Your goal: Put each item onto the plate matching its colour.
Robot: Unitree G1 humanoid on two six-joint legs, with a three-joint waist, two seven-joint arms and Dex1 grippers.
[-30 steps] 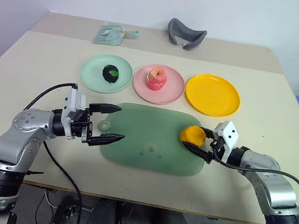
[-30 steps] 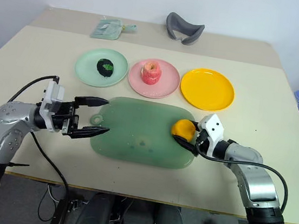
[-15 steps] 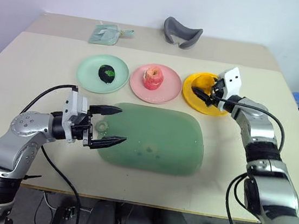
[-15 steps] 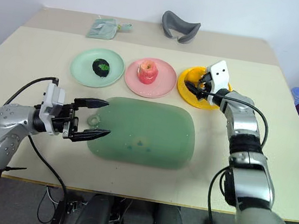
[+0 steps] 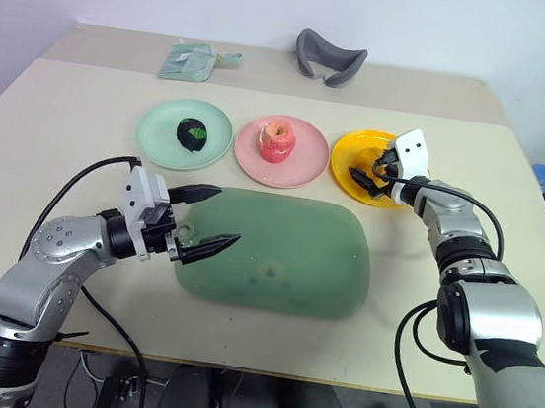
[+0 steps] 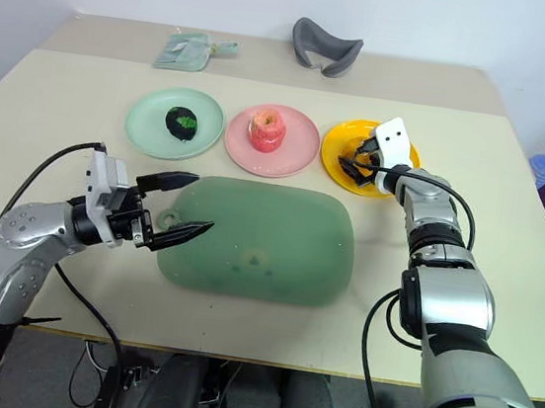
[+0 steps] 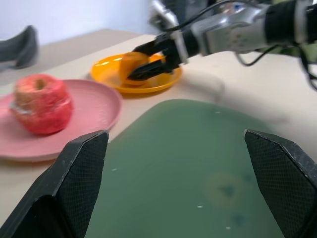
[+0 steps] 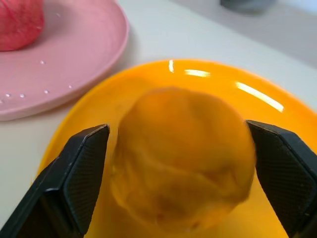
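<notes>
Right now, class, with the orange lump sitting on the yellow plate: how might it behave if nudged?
The orange lump looks rounded, so it would probably roll. The yellow plate looks glossy and shallow, so it may slide off. The open right pincer straddles it, which could block it sideways.

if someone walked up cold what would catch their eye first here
Probably the row of three plates across the table, each bearing a matching piece: a black lump on the mint green plate, a pink-red apple on the pink plate, an orange-yellow lump on the yellow-orange plate. The right gripper hangs over that last plate, jaws open around the lump. Nearer the robot lies a large green tray.
</notes>
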